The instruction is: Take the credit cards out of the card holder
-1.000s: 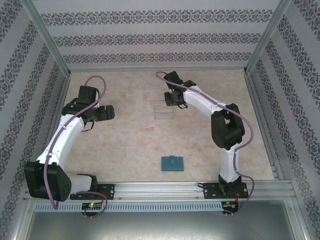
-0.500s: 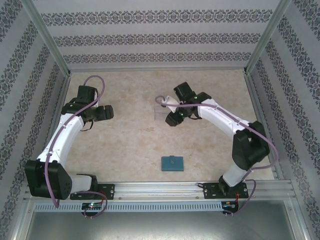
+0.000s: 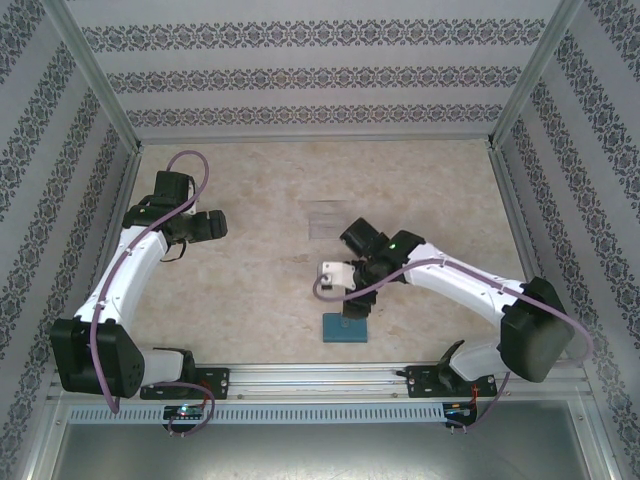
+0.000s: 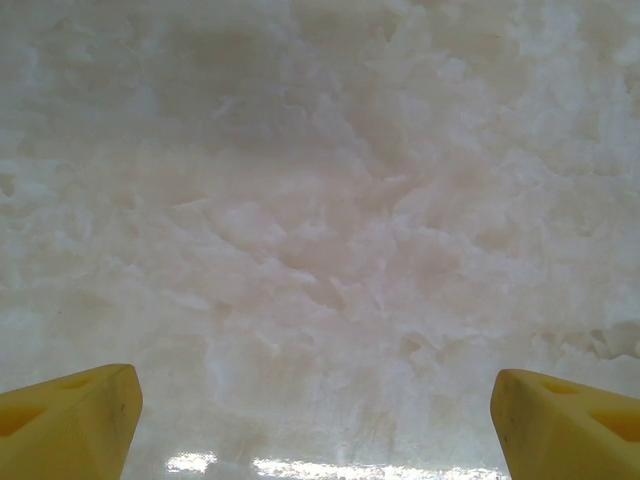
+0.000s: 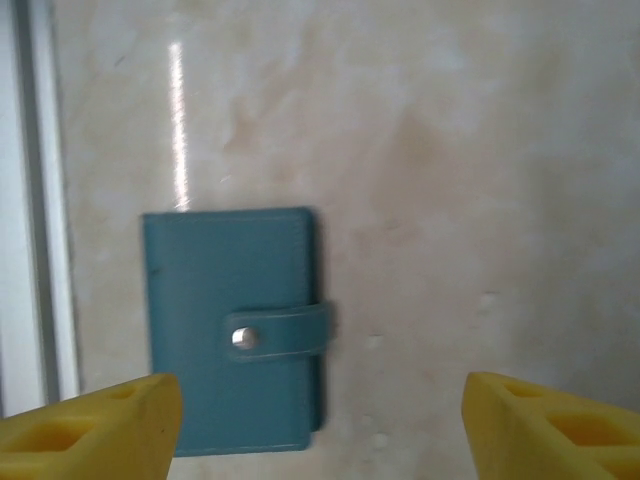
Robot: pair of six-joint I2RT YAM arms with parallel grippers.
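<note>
You'll find the card holder (image 3: 344,327) closed, tab snapped, flat on the desk (image 3: 250,290) at centre near edge. Right fingers (image 5: 90,425) spread wide above it, empty. Left fingers (image 4: 70,425) spread wide, far left.

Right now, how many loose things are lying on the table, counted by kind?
Teal card holder: 1
Clear plastic tray: 1
Total: 2
</note>
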